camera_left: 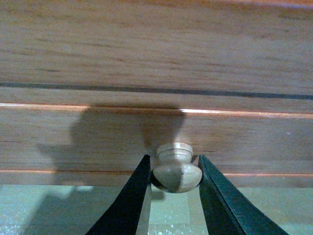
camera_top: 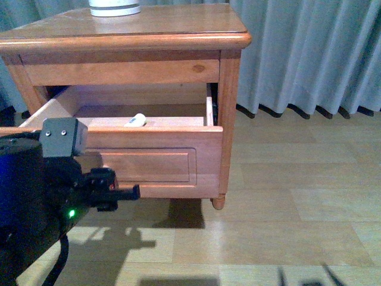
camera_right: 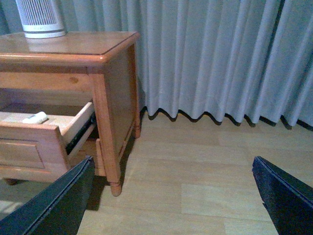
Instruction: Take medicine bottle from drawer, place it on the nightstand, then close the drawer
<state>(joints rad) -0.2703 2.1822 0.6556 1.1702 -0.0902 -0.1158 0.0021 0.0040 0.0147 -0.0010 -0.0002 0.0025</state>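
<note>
The drawer [camera_top: 149,158] of the nightstand [camera_top: 119,40] stood pulled well out. The medicine bottle [camera_top: 136,120] lay on its side inside it, close behind the front wall and towards the right half. Our left hand [camera_left: 174,159] was closed narrowly on the round metal knob [camera_left: 177,171], one finger against each side. Our right hand [camera_right: 172,161] hung wide open and empty, out over the bare floor to the right of the nightstand and well apart from the bottle. We judged the step in hand to be the pulling open of the drawer. To do it well, the left hand would pull the drawer steadily by the knob while the right stayed clear. To take the bottle afterwards, the right would need to stay clear of the rail under the top, then close across the bottle's short width, since a small round thing lying flat would likely roll if nudged. We counted one bottle, one open drawer, one knob in view and two hands. One white slatted device [camera_right: 40,17] stood on the nightstand top, and we could not make out a second drawer.
</note>
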